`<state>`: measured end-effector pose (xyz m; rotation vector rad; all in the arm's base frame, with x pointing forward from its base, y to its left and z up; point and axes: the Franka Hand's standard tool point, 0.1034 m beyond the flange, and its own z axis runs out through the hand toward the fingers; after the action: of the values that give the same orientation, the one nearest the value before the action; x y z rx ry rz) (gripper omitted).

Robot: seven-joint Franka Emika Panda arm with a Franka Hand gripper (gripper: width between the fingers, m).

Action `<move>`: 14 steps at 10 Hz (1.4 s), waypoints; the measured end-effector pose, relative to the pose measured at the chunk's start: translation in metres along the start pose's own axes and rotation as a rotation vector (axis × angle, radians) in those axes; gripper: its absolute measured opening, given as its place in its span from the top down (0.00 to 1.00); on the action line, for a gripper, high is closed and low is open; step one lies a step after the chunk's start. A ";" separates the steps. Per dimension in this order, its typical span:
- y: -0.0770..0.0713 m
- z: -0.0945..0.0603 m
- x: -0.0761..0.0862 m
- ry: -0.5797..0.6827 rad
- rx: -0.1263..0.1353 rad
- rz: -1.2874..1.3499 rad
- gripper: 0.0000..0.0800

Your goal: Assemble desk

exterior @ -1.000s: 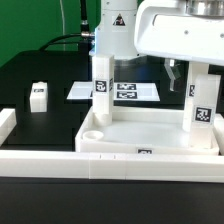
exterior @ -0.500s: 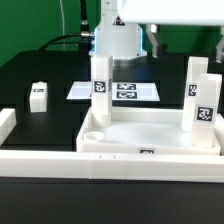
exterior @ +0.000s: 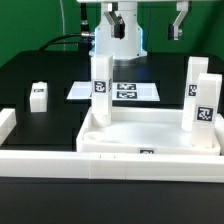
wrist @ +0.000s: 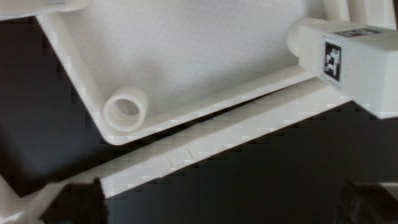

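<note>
The white desk tabletop (exterior: 150, 132) lies tray-side up behind the front rail. One tagged leg (exterior: 100, 84) stands upright in its back left corner. Two more legs (exterior: 205, 106) (exterior: 195, 76) stand at its right side. A loose leg (exterior: 38, 95) lies on the black table at the exterior view's left. My gripper (exterior: 146, 20) hangs high above the front edge of the tabletop, open and empty, touching nothing. The wrist view shows a tabletop corner with an empty round socket (wrist: 128, 105), a tagged leg (wrist: 356, 60), and my dark fingertips (wrist: 71, 200) wide apart.
The long white border rail (exterior: 60, 160) runs along the front and turns back at the exterior view's left; it also shows in the wrist view (wrist: 196, 150). The marker board (exterior: 125, 91) lies flat behind the tabletop. The robot base (exterior: 120, 40) stands at the back.
My gripper has risen from beside the right-hand legs to the top of the exterior view and shifted left. The legs and the tabletop have stayed put.
</note>
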<state>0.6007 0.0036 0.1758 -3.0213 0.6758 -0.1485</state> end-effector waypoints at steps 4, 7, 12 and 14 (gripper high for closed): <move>0.000 0.001 0.000 -0.001 -0.001 0.000 0.19; 0.017 -0.002 -0.007 0.006 0.003 -0.105 0.19; 0.128 0.006 -0.011 0.019 -0.004 -0.215 0.19; 0.127 0.006 -0.011 0.018 -0.004 -0.219 0.19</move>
<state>0.5376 -0.1064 0.1606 -3.0938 0.3443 -0.1816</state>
